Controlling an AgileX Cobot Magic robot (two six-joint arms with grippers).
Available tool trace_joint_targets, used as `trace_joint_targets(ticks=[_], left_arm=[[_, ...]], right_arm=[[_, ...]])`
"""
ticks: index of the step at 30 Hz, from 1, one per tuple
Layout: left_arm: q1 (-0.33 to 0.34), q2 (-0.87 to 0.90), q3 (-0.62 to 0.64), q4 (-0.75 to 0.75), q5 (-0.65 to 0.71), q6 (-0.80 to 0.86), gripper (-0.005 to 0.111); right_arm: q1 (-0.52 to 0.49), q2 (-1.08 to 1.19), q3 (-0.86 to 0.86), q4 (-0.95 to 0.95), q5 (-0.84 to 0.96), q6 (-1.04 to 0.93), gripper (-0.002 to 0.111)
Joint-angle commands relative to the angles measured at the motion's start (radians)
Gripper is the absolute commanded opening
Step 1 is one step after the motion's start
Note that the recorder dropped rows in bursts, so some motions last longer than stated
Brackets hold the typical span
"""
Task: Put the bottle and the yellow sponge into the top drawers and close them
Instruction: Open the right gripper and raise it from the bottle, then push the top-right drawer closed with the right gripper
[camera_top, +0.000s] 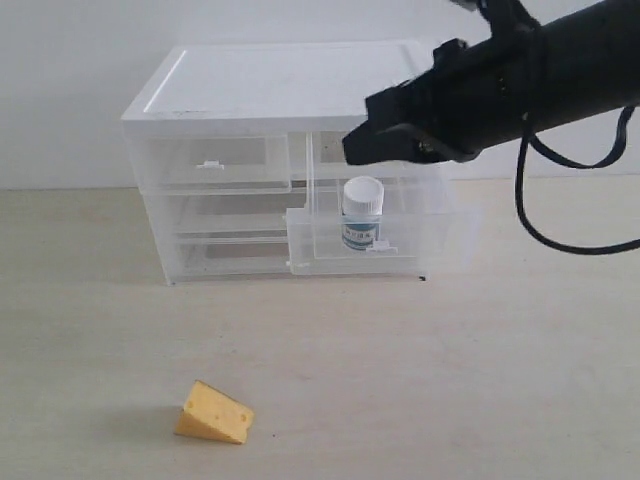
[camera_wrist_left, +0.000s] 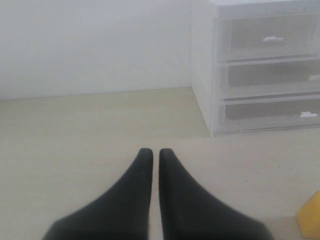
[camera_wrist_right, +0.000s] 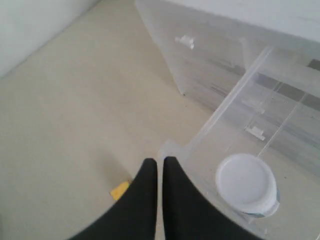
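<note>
Bottle (camera_top: 362, 213): one | yellow sponge (camera_top: 214, 413): one | top drawers (camera_top: 430, 240): two, one open

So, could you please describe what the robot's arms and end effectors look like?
The right arm is bulky and matte black, with a thin black cable looping off it. The right end effector and left end effector each have two smooth black fingers, broad-based, tapering to rounded tips. No markings visible.
</note>
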Motion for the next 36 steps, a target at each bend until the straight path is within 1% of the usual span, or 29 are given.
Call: trace_joint_targets(ticks=[1,5,15,21,31,36], left_arm=[[0.002,-0.003,0.003,-0.001,-0.007,-0.003,0.004],[0.002,-0.003,0.003,-0.001,-0.007,-0.003,0.004],[0.002,-0.003,0.003,-0.001,-0.007,-0.003,0.004],[0.002,-0.003,0.003,-0.001,-0.007,-0.003,0.004],[0.002,-0.003,0.003,-0.001,-0.007,-0.003,0.004],[0.002,-0.003,0.003,-0.001,-0.007,-0.003,0.004]], right_arm=[[0.124,-0.010,-0.009,-0.224,-0.155,0.126,0.000],[0.196,-0.006,-0.009,-0.424,-0.271,0.295,0.000],[0.199,0.068,-0.009,-0.450,-0.308,0.327,0.000],[0.199,0.071,-0.009,-0.554,-0.320,0.412,0.000],[0.199,0.071,-0.009,-0.842,-0.344,0.708,0.000],[0.199,0.071,-0.009,-1.061,-0.335,0.924,0.000]])
